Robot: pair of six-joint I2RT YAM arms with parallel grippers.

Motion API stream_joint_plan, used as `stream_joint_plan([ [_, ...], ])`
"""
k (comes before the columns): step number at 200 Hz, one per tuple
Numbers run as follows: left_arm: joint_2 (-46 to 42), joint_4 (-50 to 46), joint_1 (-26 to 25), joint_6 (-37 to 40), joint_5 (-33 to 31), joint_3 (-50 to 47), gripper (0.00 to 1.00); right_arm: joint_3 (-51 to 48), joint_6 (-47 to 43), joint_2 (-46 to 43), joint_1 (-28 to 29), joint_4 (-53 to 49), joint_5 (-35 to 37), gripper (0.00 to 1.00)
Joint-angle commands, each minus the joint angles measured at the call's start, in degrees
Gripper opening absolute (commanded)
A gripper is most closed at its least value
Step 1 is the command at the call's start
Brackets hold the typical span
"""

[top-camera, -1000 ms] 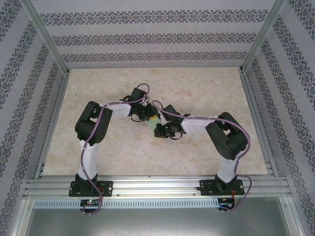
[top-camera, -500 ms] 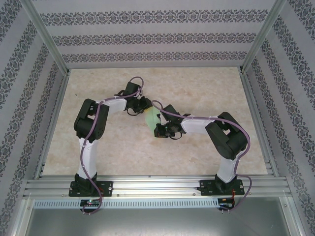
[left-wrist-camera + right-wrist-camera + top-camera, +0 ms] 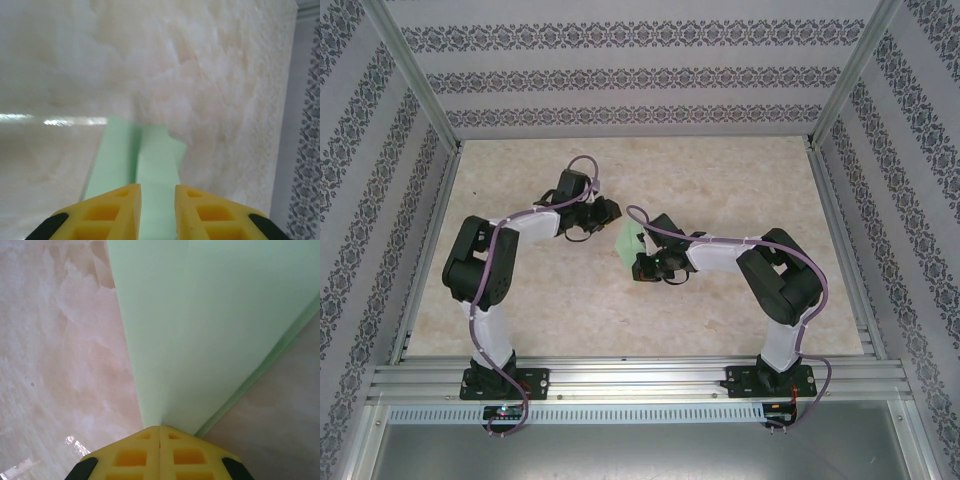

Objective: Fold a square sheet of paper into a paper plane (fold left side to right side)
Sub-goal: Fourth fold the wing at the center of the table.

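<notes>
Desk (image 3: pixel 720 170) is a pale beige marble-look top, kinda glossy. Walls (image 3: pixel 630 75) on three sides of the desk have grey striped wallpaper with dark floral bands. Aluminium posts (image 3: pixel 410 70) rise from the desk's far corners, and a slotted rail (image 3: pixel 640 378) runs along its near edge.

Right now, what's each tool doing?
Left tool: open, jaws parted, gripping nothing.
Right tool: shut on the folded paper.

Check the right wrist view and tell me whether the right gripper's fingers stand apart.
No, the right gripper has its yellow fingers pressed together with no gap, pinching the pale green paper sheet.
</notes>
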Motion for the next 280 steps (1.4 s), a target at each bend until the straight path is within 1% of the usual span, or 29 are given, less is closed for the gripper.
stream_joint_plan([
  [1,-1.01,5.91,-2.47,-2.05,3.35,-1.46,0.25,-2.87,-0.97,4.7,1.87,-12.35,0.99,0.06],
  [48,4.46,5.91,-6.06,-2.45,3.41,2.2,0.25,-2.53,-1.09,4.98,2.0,-13.01,1.27,0.05],
  [92,9.09,4.93,-6.65,-2.09,2.59,5.4,0.25,-2.21,-1.21,5.25,2.07,-13.55,1.51,0.06],
  [116,11.44,4.03,-6.57,-1.42,1.78,7.57,0.26,-1.92,-1.46,5.51,2.17,-13.88,1.46,0.06],
  [167,14.9,-2.67,-6.06,2.76,-5.05,12.35,0.26,-1.83,-1.41,5.55,2.22,-14.31,1.73,0.06],
  [233,16.91,-3.21,-4.49,3.43,-7.08,13.8,0.26,-1.78,-1.51,5.69,2.38,-14.6,1.85,0.06],
  [260,17.97,-4.19,-3.43,3.74,-7.2,16.33,0.27,-1.65,-1.56,5.77,2.45,-14.65,1.81,0.06],
  [280,19.3,-5.59,-2.73,4.18,-7.2,19.18,0.29,-1.65,-1.56,5.71,2.52,-14.69,1.9,0.06],
])
